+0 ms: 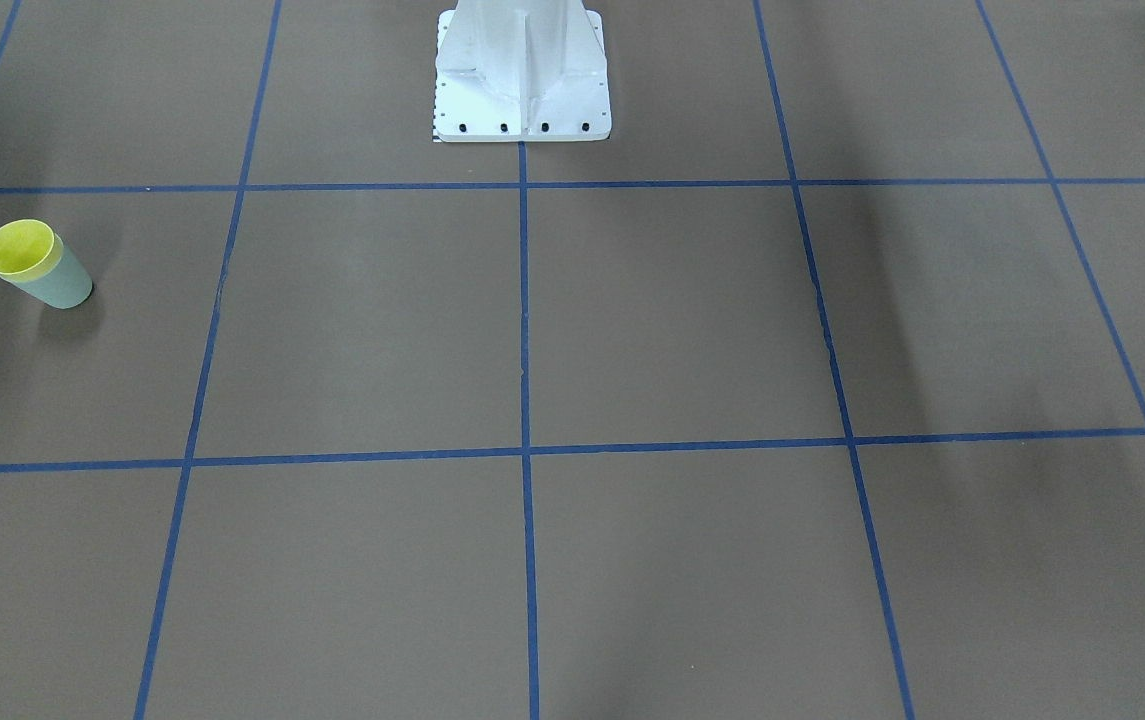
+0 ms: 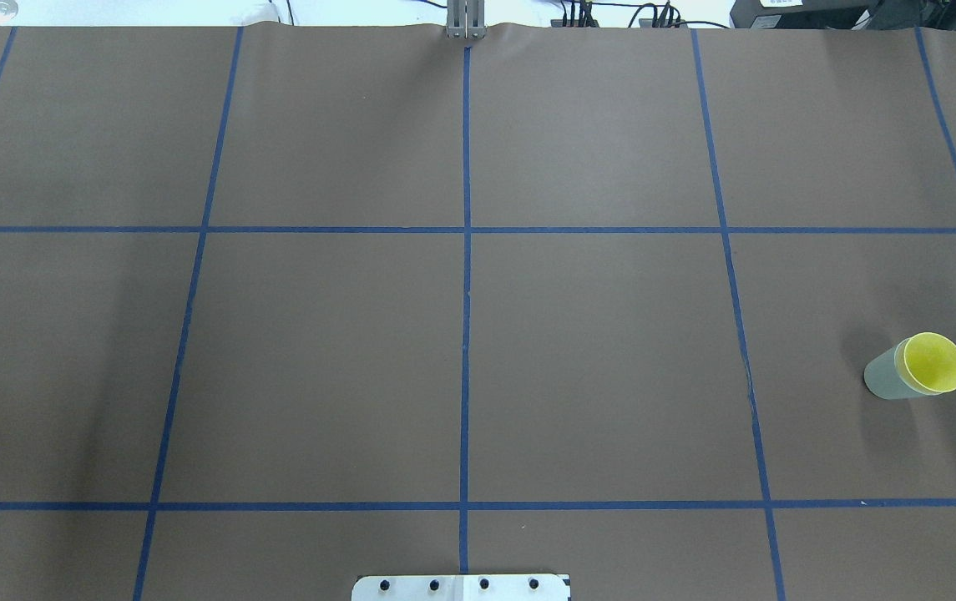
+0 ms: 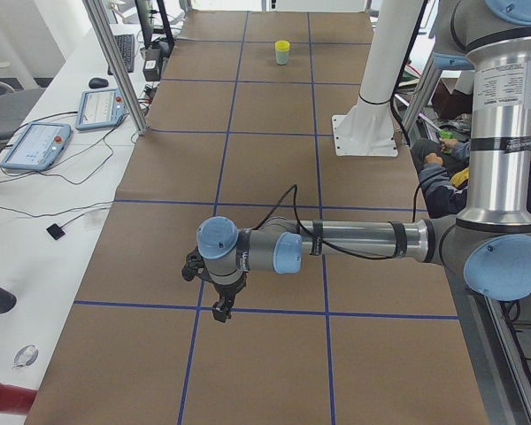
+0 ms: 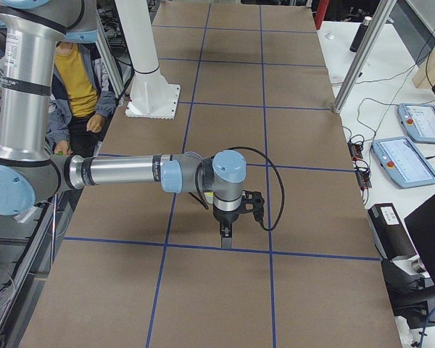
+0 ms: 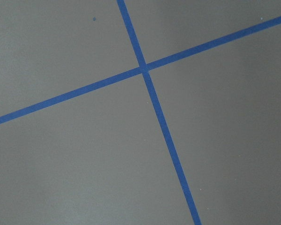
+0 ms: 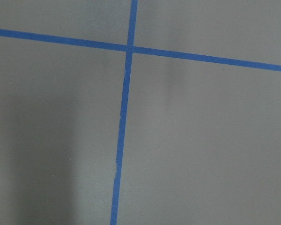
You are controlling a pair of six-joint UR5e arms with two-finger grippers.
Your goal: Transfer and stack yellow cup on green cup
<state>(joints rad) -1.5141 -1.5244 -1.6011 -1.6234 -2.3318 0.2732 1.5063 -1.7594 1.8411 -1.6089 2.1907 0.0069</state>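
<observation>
The yellow cup (image 1: pixel 20 248) sits nested inside the green cup (image 1: pixel 60 283), and only its rim and inside show. The pair stands upright on the brown table on the robot's right side. In the overhead view the yellow cup (image 2: pixel 935 363) is in the green cup (image 2: pixel 885 376) near the right edge. The pair also shows far off in the exterior left view (image 3: pixel 283 51). My left gripper (image 3: pixel 219 310) shows only in the exterior left view and my right gripper (image 4: pixel 225 239) only in the exterior right view. Both point down above the table, far from the cups. I cannot tell whether they are open or shut.
The white robot pedestal (image 1: pixel 522 75) stands at the table's middle on the robot's side. Blue tape lines (image 2: pixel 466 334) divide the brown table top into a grid. A person (image 4: pixel 76 87) sits behind the robot. Tablets (image 3: pixel 35 146) and cables lie on a side bench.
</observation>
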